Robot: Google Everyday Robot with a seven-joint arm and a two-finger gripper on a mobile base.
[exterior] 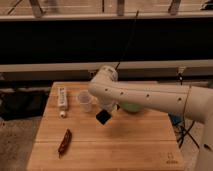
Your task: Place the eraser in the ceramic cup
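A wooden bench [125, 145] is seen in front of a dark backdrop crossed by pale horizontal rails. The white robot arm [150, 95] is stretched across the bench from the right, and a green bowl [131, 106] is largely hidden behind it. The claw [106, 113] is held well above the bench near its middle and is closed on the eraser [103, 117], a black block that is carried tilted, clear of the wood. The ceramic cup [84, 100] is stood upright on the bench just left of the eraser. Near the left edge a pale block [62, 98] is laid, and a dark-red chili-like object [64, 142] is laid further forward. A small marking is printed at the bench's front right corner but cannot be read.
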